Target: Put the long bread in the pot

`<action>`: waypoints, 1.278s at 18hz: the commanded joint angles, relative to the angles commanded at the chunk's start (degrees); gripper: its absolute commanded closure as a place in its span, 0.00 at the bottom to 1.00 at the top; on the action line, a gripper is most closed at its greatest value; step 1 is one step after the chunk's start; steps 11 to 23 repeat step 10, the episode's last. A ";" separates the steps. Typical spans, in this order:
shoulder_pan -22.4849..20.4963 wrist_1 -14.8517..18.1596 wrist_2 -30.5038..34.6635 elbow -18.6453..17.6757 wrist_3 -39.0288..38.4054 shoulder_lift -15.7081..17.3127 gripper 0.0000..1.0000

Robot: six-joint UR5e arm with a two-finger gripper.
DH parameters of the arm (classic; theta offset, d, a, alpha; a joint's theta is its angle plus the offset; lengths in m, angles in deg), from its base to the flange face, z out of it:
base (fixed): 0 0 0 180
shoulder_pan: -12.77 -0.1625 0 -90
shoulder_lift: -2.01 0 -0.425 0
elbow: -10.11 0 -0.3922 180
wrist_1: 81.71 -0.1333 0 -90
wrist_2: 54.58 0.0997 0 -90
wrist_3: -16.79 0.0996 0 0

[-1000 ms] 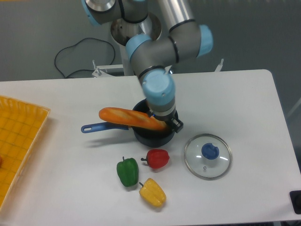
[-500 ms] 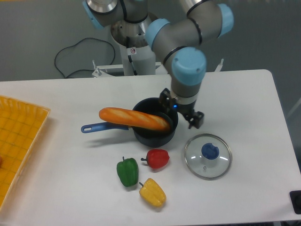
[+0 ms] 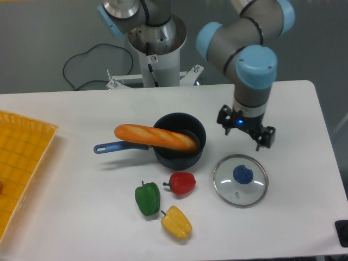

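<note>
The bread [image 3: 155, 137] lies across the pot [image 3: 179, 141] — its right end inside, its left end sticking out over the rim above the blue handle. The tool [image 3: 246, 129] hangs wide and holds nothing, right of the pot, high above the table, behind the lid.

We see the long bread [image 3: 155, 137] lying across the pot [image 3: 179, 141], one end inside it and the other jutting out to the left above the blue handle. Our pincer [image 3: 246, 133] hangs empty with its fingers spread, right of the pot and high above the white table, behind the glass lid [image 3: 240, 180]. In front of the pot sit a red pepper [image 3: 182, 183], a green pepper [image 3: 147, 198] and a yellow pepper [image 3: 176, 222]. A yellow tray [image 3: 22, 163] lies at the left edge.
</note>
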 joint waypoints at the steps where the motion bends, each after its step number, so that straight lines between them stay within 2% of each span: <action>1: -0.09 0.09 0.17 0.00 3.59 0.00 0.00; 4: -0.35 0.27 0.44 0.00 9.16 0.17 0.00; 23: -0.79 0.27 0.00 -0.09 9.43 0.35 0.00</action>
